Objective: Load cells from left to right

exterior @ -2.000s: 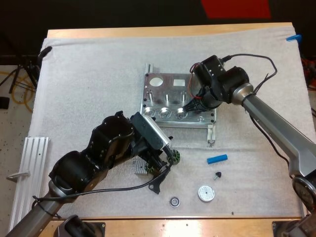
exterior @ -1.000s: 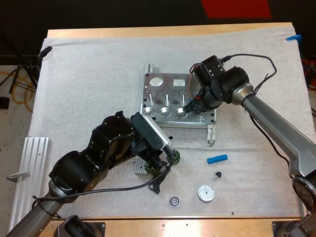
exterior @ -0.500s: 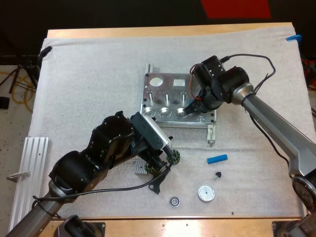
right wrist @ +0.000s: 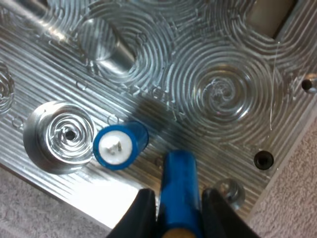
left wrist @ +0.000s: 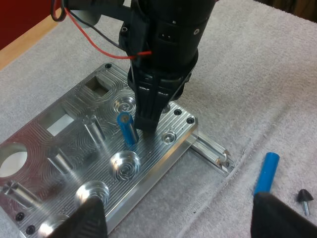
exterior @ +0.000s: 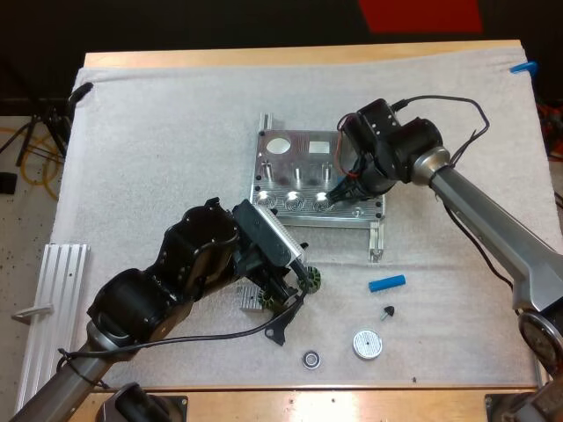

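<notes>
Right gripper (right wrist: 177,210) crept a hair down over the metal plate (right wrist: 223,89), clamped on my blue piece (right wrist: 179,178) beside a blue cylinder (right wrist: 120,146), left gripper (left wrist: 184,215) hanging open.

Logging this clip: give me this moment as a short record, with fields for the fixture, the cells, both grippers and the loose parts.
fixture: metal fixture in the middle of the mat
cell: blue cell on end on the fixture plate, upright
right: right gripper shut on a blue piece, close beside the blue cell
left: left gripper open, holding nothing, over the mat and clear of the fixture
loose on mat: blue cylinder, small dark part, round disc
</notes>
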Robot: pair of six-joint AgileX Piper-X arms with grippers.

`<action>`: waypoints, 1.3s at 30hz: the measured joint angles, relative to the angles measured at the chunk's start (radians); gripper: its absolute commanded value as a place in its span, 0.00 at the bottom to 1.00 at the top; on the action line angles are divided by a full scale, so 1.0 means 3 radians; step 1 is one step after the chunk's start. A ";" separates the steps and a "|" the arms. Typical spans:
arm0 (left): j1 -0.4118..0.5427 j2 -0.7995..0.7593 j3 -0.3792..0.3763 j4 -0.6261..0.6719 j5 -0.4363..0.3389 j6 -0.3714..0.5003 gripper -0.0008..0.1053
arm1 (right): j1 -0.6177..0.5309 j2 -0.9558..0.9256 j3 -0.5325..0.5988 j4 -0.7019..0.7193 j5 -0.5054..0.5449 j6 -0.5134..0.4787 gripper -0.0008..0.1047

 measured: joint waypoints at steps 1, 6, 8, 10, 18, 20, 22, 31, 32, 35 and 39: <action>0.0000 0.0000 0.0000 0.0000 0.0000 0.0000 0.58 | 0.0000 -0.0002 0.0002 -0.0010 -0.0001 0.0000 0.01; 0.0000 0.0000 0.0000 0.0000 0.0000 0.0000 0.58 | 0.0000 0.0009 0.0002 -0.0117 0.0066 0.0000 0.01; 0.0000 0.0000 0.0000 0.0000 0.0000 0.0000 0.58 | 0.0000 0.0022 0.0002 -0.0140 0.0069 0.0000 0.01; 0.0000 0.0000 0.0000 0.0000 0.0000 0.0000 0.58 | 0.0000 0.0040 0.0002 -0.0186 0.0069 0.0000 0.01; 0.0000 0.0000 0.0000 0.0000 0.0000 0.0000 0.58 | 0.0000 0.0051 0.0002 -0.0193 0.0069 0.0000 0.01; 0.0000 0.0000 0.0000 0.0000 0.0000 0.0000 0.58 | 0.0000 0.0051 0.0002 -0.0193 0.0069 0.0000 0.01; 0.0000 0.0000 0.0000 0.0000 0.0000 0.0000 0.58 | 0.0000 0.0051 0.0002 -0.0193 0.0069 0.0000 0.01; 0.0000 0.0000 0.0000 0.0000 0.0000 0.0000 0.58 | 0.0000 0.0051 0.0002 -0.0193 0.0117 0.0020 0.22; 0.0000 0.0000 0.0000 0.0000 0.0000 0.0000 0.58 | 0.0000 0.0051 0.0002 -0.0193 0.0117 0.0020 0.29; 0.0000 0.0000 0.0000 0.0000 0.0000 0.0000 0.58 | 0.0000 0.0051 0.0002 -0.0193 0.0166 0.0020 0.48; 0.0000 0.0000 0.0000 0.0000 0.0000 0.0000 0.58 | 0.0000 0.0051 0.0002 -0.0201 0.0230 0.0020 0.53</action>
